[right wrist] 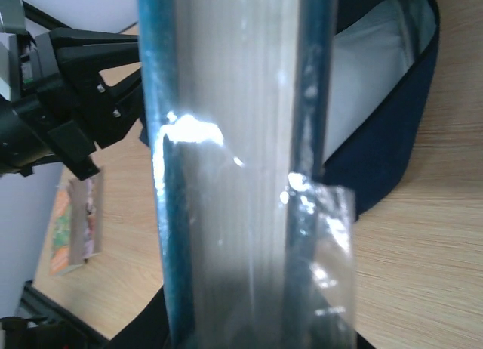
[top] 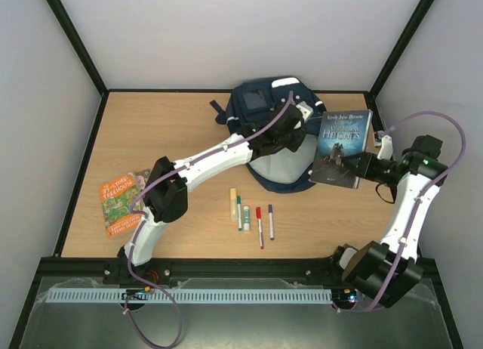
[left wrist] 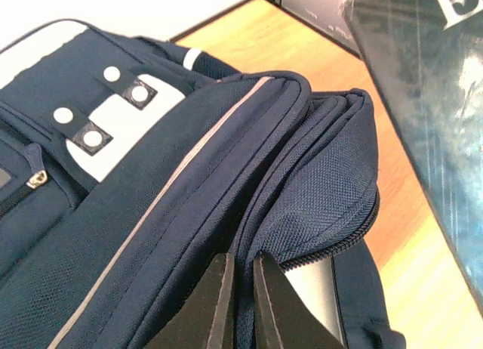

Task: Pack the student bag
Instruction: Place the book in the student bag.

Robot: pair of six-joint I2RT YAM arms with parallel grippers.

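The navy student bag [top: 260,107] lies at the back middle of the table, its main compartment open with a light grey lining [top: 283,166] showing. My left gripper [top: 293,131] is shut on the bag's opening edge [left wrist: 245,236] and holds it up. My right gripper [top: 364,166] is shut on a dark blue plastic-wrapped book [top: 343,146], held roughly flat just right of the bag's opening. In the right wrist view the book's page edge [right wrist: 241,175] fills the frame and the bag's lining [right wrist: 377,54] lies behind it. The book also shows in the left wrist view [left wrist: 430,100].
An orange picture book [top: 121,199] lies at the left front. A yellow highlighter [top: 233,202], a green pen [top: 239,211], a glue stick [top: 247,217], a red pen [top: 259,227] and a purple pen [top: 272,220] lie in a row in front of the bag.
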